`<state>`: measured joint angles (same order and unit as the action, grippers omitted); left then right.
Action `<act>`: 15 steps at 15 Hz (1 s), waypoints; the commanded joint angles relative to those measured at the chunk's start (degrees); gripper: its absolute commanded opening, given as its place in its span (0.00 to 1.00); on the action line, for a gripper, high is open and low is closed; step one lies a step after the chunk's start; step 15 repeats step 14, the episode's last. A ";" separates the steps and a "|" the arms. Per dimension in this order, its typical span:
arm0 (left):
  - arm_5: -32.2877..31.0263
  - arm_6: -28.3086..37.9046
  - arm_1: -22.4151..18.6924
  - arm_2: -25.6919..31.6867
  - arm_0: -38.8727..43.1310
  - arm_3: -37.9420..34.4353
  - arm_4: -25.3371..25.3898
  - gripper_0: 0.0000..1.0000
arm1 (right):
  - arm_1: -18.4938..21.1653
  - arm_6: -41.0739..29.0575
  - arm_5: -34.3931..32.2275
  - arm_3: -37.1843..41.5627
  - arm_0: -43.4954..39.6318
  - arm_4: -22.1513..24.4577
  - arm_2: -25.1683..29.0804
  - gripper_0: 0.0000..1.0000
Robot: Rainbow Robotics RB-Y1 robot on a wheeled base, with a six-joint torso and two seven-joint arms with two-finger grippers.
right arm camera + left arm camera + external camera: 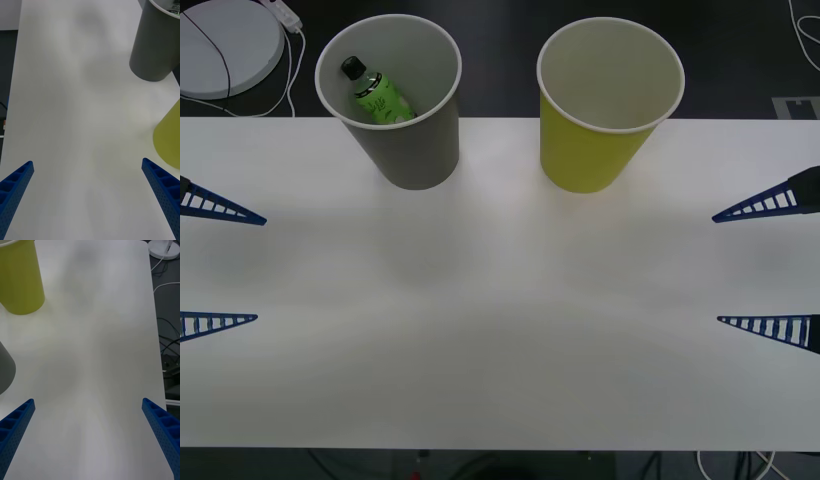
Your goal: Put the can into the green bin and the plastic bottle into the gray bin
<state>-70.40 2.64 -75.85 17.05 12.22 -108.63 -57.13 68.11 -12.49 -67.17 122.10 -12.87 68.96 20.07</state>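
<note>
- Plastic bottle (380,94): leaning inside the gray bin (416,150) at 11 o'clock on the counter (500,300); sorted.
- Green bin (595,150): 1 o'clock; no can visible inside.
- Left gripper (215,265), right gripper (770,265): wide apart, empty, parked clear at 9 and 3 o'clock.

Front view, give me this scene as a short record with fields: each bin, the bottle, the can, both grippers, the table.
gray bin: upright on the table's far side, toward the robot's left
plastic bottle: inside the gray bin, leaning, black cap up
green bin: upright beside the gray one, toward the robot's right; what shows of its inside holds nothing
can: none seen
left gripper: open, at the table's left edge, holding nothing
right gripper: open, at the right edge, holding nothing
table: white
</note>
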 commanded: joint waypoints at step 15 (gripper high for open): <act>0.00 0.00 0.00 0.00 0.00 0.00 0.00 1.00 | -1.23 -0.25 -1.21 -0.02 -0.14 -1.99 -0.12 1.00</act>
